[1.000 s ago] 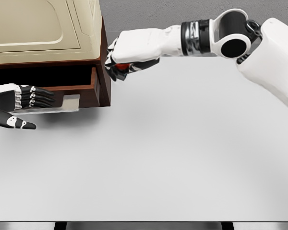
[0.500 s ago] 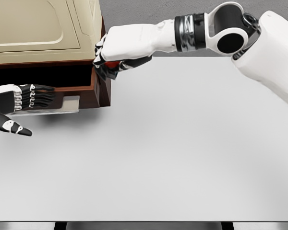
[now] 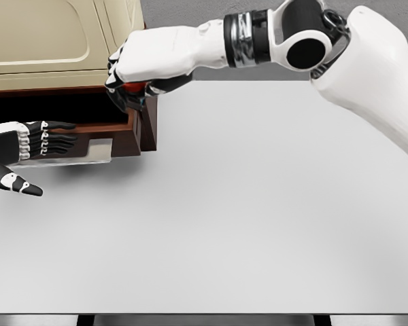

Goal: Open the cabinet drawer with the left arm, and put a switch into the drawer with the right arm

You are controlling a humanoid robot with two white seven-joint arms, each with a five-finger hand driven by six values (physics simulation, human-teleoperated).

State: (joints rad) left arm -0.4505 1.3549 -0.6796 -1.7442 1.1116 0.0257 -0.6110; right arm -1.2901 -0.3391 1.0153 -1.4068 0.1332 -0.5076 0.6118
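A brown wooden cabinet (image 3: 148,125) with a beige top stands at the upper left, its drawer (image 3: 102,128) pulled out, with a grey handle plate on the front. My left hand (image 3: 34,146) lies at the drawer front, fingers stretched toward the handle and thumb spread below, holding nothing. My right hand (image 3: 126,87) reaches in from the right and hovers over the drawer's right end. It is shut on a small object, the switch (image 3: 132,86), of which only a red bit shows between the fingers.
The white table (image 3: 258,217) spreads across the view, its front edge along the bottom. My right arm (image 3: 272,41) spans the upper part of the scene above the table.
My right hand has carried the switch leftward, from beside the cabinet's right corner to above the open drawer. The left hand has stayed about where it was at the drawer front.
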